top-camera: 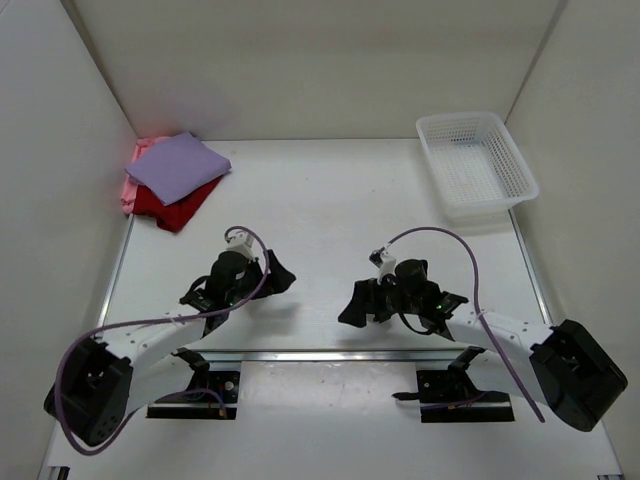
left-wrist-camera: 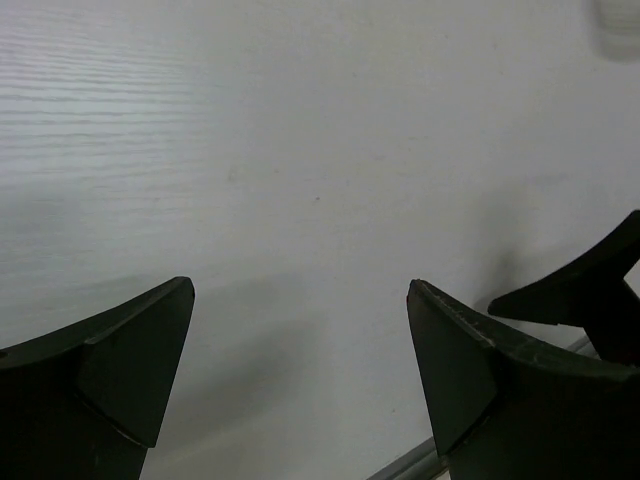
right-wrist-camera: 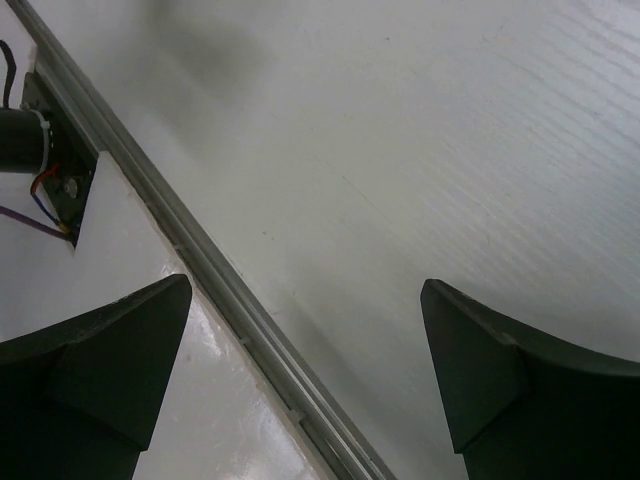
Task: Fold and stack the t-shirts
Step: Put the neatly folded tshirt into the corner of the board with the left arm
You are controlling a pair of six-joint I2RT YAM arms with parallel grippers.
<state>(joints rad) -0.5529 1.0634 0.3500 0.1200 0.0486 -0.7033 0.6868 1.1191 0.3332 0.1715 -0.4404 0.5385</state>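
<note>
The three t-shirts lie folded in one stack at the table's back left corner. The lavender shirt [top-camera: 178,165] is on top, the dark red shirt [top-camera: 182,207] under it, and the pink shirt [top-camera: 133,180] at the bottom against the wall. My left gripper [top-camera: 281,273] is open and empty, low over the bare table near the middle front; the left wrist view [left-wrist-camera: 300,290] shows only tabletop between its fingers. My right gripper [top-camera: 352,304] is open and empty, facing the left one, over the rail in the right wrist view [right-wrist-camera: 305,285].
A white mesh basket [top-camera: 476,163] stands empty at the back right. A metal rail [top-camera: 320,354] runs across the table's front edge, seen also in the right wrist view [right-wrist-camera: 200,265]. White walls enclose the table on three sides.
</note>
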